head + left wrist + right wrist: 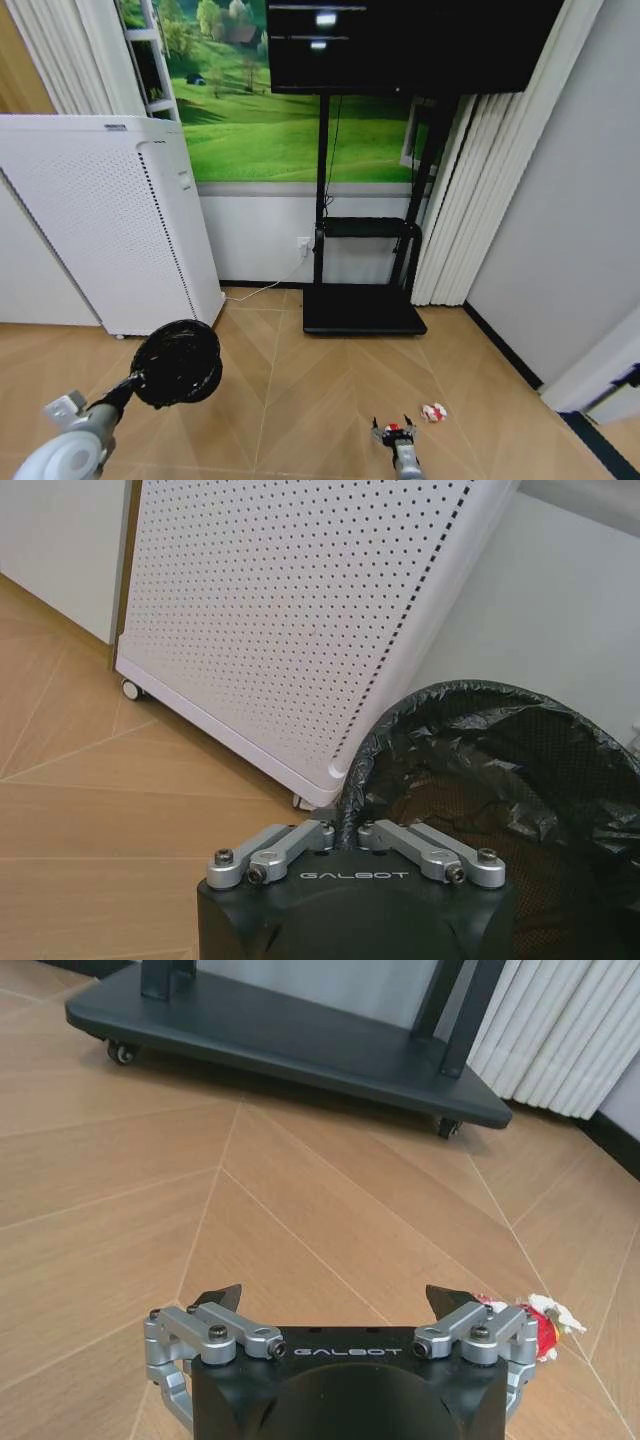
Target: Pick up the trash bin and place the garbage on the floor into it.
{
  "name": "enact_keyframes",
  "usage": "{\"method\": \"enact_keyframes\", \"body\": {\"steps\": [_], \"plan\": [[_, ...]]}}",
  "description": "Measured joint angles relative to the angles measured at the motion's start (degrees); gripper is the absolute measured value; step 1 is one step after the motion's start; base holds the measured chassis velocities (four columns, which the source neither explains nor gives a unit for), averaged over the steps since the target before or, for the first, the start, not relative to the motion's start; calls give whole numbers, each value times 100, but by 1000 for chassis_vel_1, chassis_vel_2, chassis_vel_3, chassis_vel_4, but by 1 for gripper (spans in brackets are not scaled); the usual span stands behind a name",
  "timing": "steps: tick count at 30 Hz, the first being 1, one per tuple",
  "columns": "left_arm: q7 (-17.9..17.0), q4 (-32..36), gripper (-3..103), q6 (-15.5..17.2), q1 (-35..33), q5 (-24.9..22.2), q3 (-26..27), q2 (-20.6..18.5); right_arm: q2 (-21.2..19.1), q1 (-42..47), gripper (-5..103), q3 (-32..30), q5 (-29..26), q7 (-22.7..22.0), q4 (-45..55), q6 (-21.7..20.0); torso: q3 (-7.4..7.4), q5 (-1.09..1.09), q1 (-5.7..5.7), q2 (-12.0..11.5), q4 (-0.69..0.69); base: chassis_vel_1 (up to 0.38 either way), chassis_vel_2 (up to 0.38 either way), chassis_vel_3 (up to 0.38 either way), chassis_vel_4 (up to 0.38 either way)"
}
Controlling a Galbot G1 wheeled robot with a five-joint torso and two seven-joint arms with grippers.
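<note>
A: Wrapper (434,411) first: where did it lie?

B: On the floor (300,400), a crumpled red-and-white scrap just off the right hand (397,432), out to that hand's own right side. In the right wrist view the same wrapper (545,1322) showed past the edge of one finger, not between the two.

A: And that hand's state?

B: Spread wide, nothing gripped in it, low over the boards. It was far the nearer arm to the scrap.

A: The wrapper's long axis?

B: Too small and bunched to say; I'd call it roughly round.

A: The trash bin (178,362)?

B: Off the floor, well apart on the robot's left, its black liner gaping. The left hand (350,830) was clamped on the rim, by the white perforated appliance (110,220).

A: So the move turned on what?

B: Probably closing on another red-and-white scrap already between the right hand's fingers.
</note>
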State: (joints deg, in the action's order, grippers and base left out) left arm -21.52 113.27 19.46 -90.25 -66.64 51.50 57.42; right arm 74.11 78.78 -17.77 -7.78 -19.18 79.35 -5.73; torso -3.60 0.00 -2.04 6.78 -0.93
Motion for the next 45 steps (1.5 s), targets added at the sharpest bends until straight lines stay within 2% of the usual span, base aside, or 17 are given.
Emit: {"method": "enact_keyframes", "body": {"steps": [3,16,29,36,37,38,39,42,43,45], "plan": [[-140,1,4,-51,95,-8,-115,28,55,-158,100,33,-37,65,-204,-80,0,0,0,0,0,0,0,0,0],[-229,8,4,-117,87,-5,-165,17,198,-758,100,-16,56,123,-1277,-129,0,1,0,0,0,0,0,0,0],[-374,-59,4,-174,228,-11,-277,6,179,-836,100,-56,-98,12,-1509,-286,0,0,1,0,0,0,0,0,0],[-414,-97,4,-207,258,-12,-332,0,177,-803,100,-33,-252,157,-1720,-231,1,0,1,0,0,0,0,0,0],[-414,-97,4,-207,258,-11,-332,0,181,-827,103,-26,-254,165,-1751,-231,0,0,1,0,0,0,0,0,0],[-414,-97,4,-208,257,-11,-332,0,183,-857,98,-20,-255,184,-1781,-231,0,1,1,0,0,0,0,0,0],[-414,-97,4,-208,257,-11,-332,0,183,-857,98,-20,-255,184,-1781,-231,0,1,1,0,0,0,0,0,0],[-414,-105,4,-210,247,-7,-324,0,182,-911,83,-14,-261,216,-1811,-230,1,0,1,0,0,0,0,0,0],[-414,-105,4,-210,247,-7,-324,0,182,-911,83,-14,-261,216,-1811,-230,1,0,1,0,0,0,0,0,0],[-410,-112,4,-211,235,4,-314,1,172,-918,72,-10,-274,222,-1796,-228,1,0,1,0,1,0,0,0,0]]}}
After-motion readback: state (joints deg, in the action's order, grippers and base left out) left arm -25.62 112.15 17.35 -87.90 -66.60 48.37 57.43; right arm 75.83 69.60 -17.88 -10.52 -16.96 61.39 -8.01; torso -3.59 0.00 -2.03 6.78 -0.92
